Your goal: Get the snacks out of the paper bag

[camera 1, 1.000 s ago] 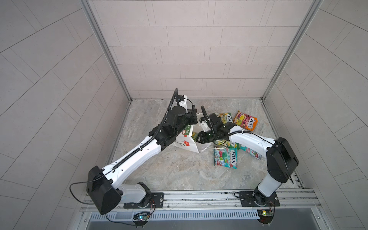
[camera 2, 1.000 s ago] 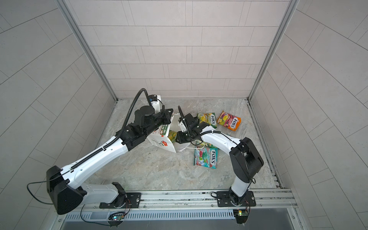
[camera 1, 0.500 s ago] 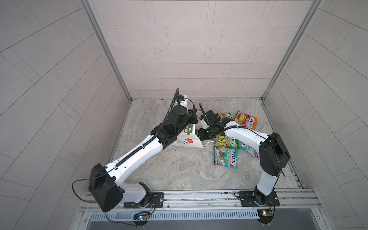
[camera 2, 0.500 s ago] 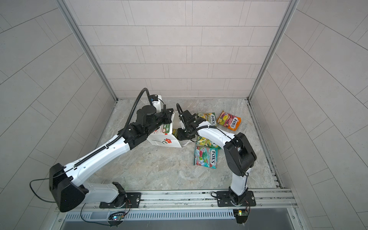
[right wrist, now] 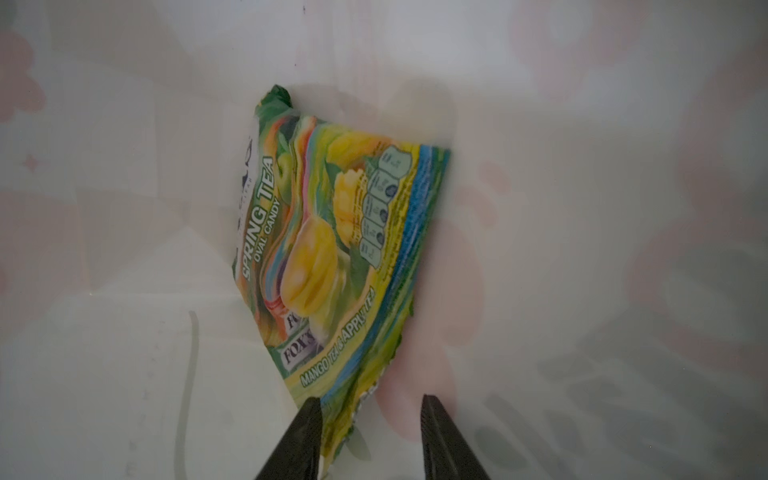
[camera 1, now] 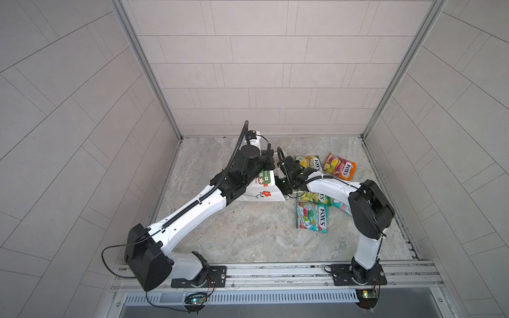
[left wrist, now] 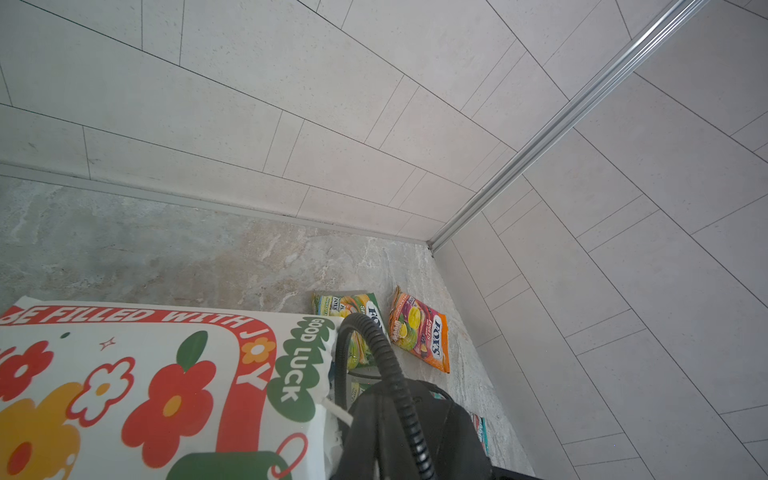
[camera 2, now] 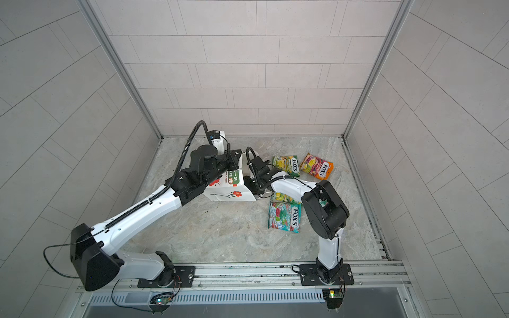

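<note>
Bag (camera 1: 263,192) lies on its side on the bench (camera 1: 248,236). Its mouth faces the right arm (camera 1: 330,188), the green-red printed side is up, and the flower face is toward the robot's bases.

Left jaws: at the bag's far upper edge, hidden under the left arm (camera 1: 198,209) in both top views. They are closed tight; cannot tell what they grip.

Right jaws: inside the bag's mouth, partly open, with a clear gap between them.

Inner packet (right wrist: 320,249), green-yellow, lies slanted inside the bag. Its near corner reaches into that gap beside one finger (right wrist: 303,432) and is not pinched.

Outside the bag, off its mouth:
- Green packet (camera 1: 309,163) and orange packet (camera 1: 339,166) lie side by side toward the back wall (camera 1: 261,110).
- Teal packet (camera 1: 312,217) lies toward the front.
- Second green packet (camera 1: 312,196) and second teal packet (camera 1: 340,206) lie between those, partly hidden under the right arm.
</note>
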Robot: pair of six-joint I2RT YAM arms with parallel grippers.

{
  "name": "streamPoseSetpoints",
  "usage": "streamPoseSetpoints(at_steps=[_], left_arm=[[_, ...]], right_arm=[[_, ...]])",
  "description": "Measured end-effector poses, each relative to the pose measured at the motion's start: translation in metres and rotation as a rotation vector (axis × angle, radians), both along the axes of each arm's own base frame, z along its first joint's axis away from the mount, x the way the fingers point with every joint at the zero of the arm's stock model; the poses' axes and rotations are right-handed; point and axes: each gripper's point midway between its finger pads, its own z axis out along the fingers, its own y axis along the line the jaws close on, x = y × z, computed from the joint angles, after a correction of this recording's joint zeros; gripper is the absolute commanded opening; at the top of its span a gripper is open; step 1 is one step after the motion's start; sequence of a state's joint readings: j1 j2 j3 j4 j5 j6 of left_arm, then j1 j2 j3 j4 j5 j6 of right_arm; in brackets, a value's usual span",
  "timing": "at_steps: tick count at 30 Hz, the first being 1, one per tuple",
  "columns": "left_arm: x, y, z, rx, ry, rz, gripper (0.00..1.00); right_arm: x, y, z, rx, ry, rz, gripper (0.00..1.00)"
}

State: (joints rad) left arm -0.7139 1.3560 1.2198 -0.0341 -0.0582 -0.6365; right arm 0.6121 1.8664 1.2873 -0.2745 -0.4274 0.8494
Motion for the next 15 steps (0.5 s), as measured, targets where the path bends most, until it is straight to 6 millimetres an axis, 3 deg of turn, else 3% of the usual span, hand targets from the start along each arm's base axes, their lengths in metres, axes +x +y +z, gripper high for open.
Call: streamPoseSetpoints(at_steps=[6,15], left_arm=[[-0.002,-0.005,0.002,-0.011,0.003,-0.027,0.0],[-0.004,-0.007,0.002,-0.014,0.008,-0.043,0.0]], right_arm=[[0.008,0.02,0.005,0.119,0.006,-0.019,0.39],[0.007,0.038,0.005,0.212,0.027,-0.011,0.07]])
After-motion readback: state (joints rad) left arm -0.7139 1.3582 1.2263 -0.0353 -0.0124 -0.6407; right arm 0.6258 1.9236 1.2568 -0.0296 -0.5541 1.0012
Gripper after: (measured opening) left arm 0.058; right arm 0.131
